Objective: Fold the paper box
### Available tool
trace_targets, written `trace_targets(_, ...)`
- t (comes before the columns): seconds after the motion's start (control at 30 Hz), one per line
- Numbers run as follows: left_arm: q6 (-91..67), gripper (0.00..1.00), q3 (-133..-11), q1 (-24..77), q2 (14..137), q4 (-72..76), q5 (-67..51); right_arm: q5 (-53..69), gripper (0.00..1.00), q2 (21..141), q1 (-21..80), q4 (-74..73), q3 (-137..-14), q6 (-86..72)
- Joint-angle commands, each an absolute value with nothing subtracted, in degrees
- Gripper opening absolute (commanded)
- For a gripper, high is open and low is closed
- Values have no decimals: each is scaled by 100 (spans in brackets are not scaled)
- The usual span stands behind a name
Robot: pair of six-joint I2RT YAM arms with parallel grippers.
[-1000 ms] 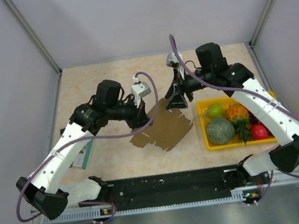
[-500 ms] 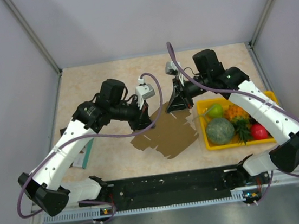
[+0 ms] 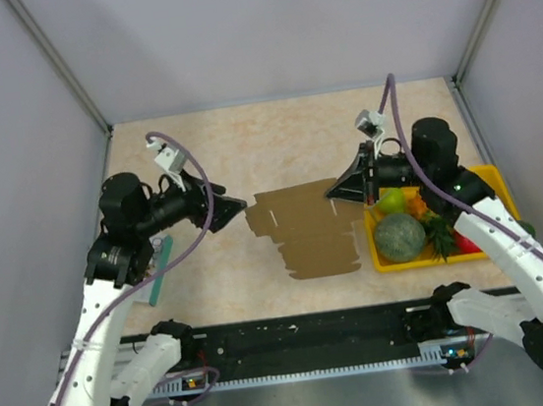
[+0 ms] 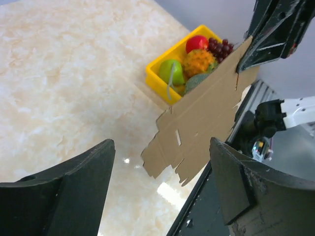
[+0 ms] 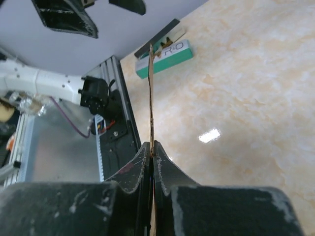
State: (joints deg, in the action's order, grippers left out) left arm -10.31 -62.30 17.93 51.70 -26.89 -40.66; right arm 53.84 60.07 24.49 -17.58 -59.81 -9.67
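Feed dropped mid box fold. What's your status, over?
Left gripper: jaws open, clear of the box. Right gripper: jaws shut on paper box right edge, sheet unfolded. Yellow tray close beside it, right side.

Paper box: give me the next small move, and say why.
Probably bring the open left gripper in to grip the paper box at its left edge: the right gripper is shut on its right edge, and the left holds nothing.

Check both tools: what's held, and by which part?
Right tool is shut on the paper box, pinching the sheet's edge near its far right corner. Left tool is open and holds nothing.
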Motion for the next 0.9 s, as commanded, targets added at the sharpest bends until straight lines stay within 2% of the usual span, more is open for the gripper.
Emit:
trace_targets(0.0, -2607, 83, -5459, 1292, 4957, -749, -5202, 5511, 0, 5450, 1944, 613, -5257, -3223)
trace_targets(0.2, -4268, 84, -4588, 1283, 5150, 1791, -5958, 5344, 0, 5072, 1846, 1898, -4825, -4710)
trace_targets(0.3, -4289, 84, -4676, 1301, 5238, 1741, -6090, 5099, 0, 4913, 1846, 1889, -4860, -4834)
trace_targets(0.43, -4289, 75, -4728, 1318, 5221, 1748, -6204, 5028, 0, 4843, 1854, 2188, -4729, -5114)
trace_targets(0.47, -4376, 69, -4702, 1344, 5221, 1906, -6266, 5045, 0, 4843, 1846, 2302, -4685, -5194)
trace_targets(0.63, -4509, 48, -4807, 1608, 5265, 2118, -6302, 5062, 0, 4764, 1846, 3181, -4281, -5581)
trace_targets(0.67, -4500, 44, -4842, 1634, 5282, 2118, -6302, 5036, 0, 4738, 1854, 3121, -4254, -5538)
trace_targets(0.7, -4465, 35, -4860, 1661, 5291, 2118, -6293, 5027, 0, 4720, 1846, 3016, -4245, -5459)
trace_targets(0.77, -4168, 22, -4974, 1687, 5308, 1856, -6328, 5089, 0, 4711, 1854, 2262, -4359, -4986)
trace_targets(0.8, -3949, 12, -5053, 1687, 5317, 1602, -6311, 5080, 3, 4702, 1854, 1780, -4586, -4722)
trace_targets(0.83, -3659, 6, -5149, 1687, 5317, 1269, -6284, 5028, 21, 4702, 1846, 766, -4744, -4032)
trace_targets(0.87, -3065, 2, -5368, 1687, 5309, 448, -6154, 4932, 32, 4693, 1854, 103, -4938, -3634)
